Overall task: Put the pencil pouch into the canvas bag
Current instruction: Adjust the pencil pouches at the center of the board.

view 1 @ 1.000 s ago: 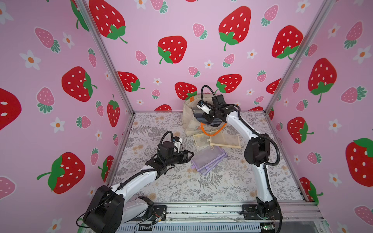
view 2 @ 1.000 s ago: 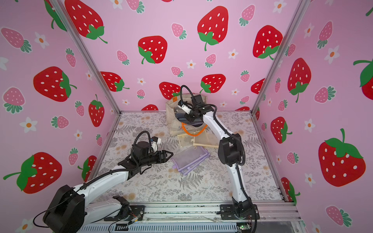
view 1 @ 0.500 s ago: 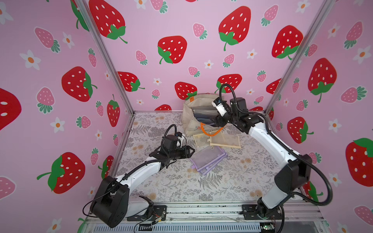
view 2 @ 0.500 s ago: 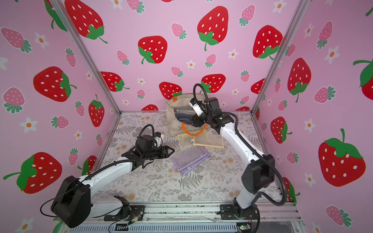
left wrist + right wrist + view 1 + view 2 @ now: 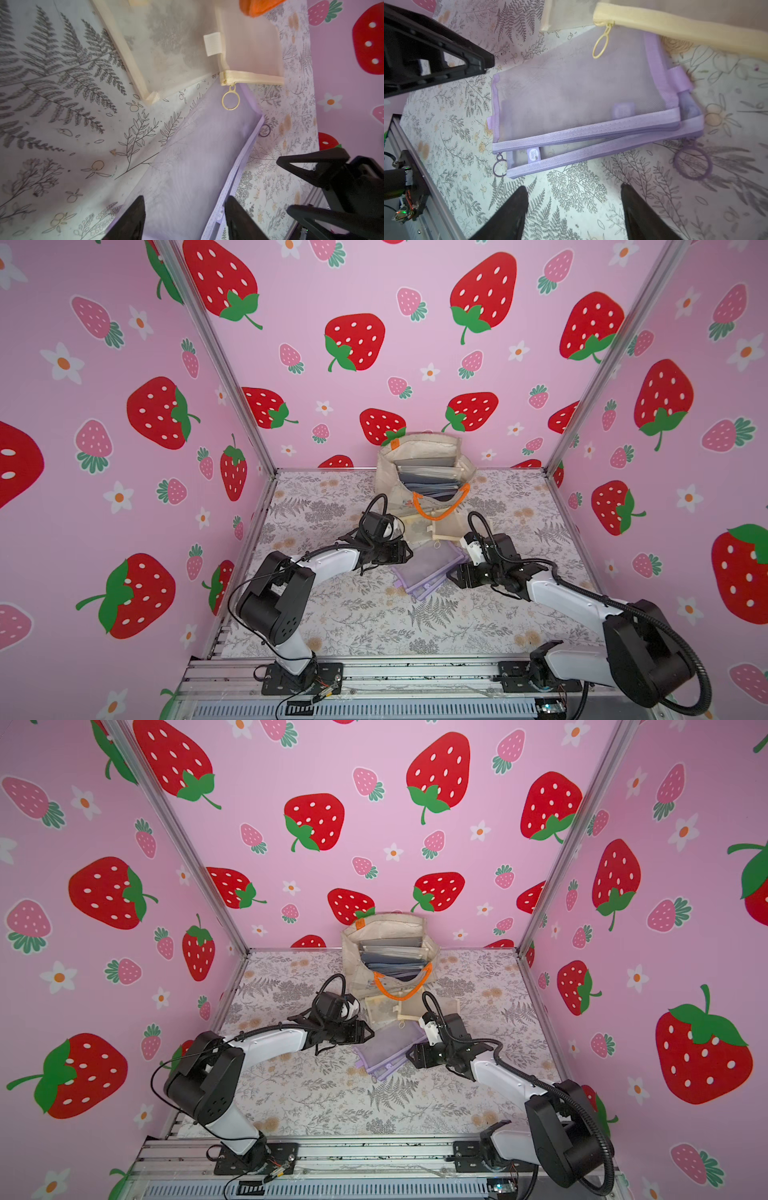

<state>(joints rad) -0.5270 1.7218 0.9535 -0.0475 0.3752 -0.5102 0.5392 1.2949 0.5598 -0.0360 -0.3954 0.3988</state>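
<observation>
- My right gripper [image 5: 575,209] stood wide open and empty over bare mat [image 5: 571,187], its tips just short of the zipper edge of the purple pencil pouch [image 5: 581,97].
- My left gripper [image 5: 185,220] was open about as wide and clamped nothing. That pouch's mesh showed between its fingers, but I could not tell whether they touched it.
- The pencil pouch lay flat, slightly fanned, on a second purple pouch [image 5: 623,146], mid-mat between my two grippers.
- A cream pouch [image 5: 249,52] lay just beyond, its zipper ring resting on the purple mesh.
- Open mat stretched back toward my bases, and the side walls were well apart.
- The canvas bag [image 5: 424,448] stood upright at the back wall, mouth open, with dark flat pouches [image 5: 428,479] inside.
- Its orange handle [image 5: 440,510] hung down the front.
</observation>
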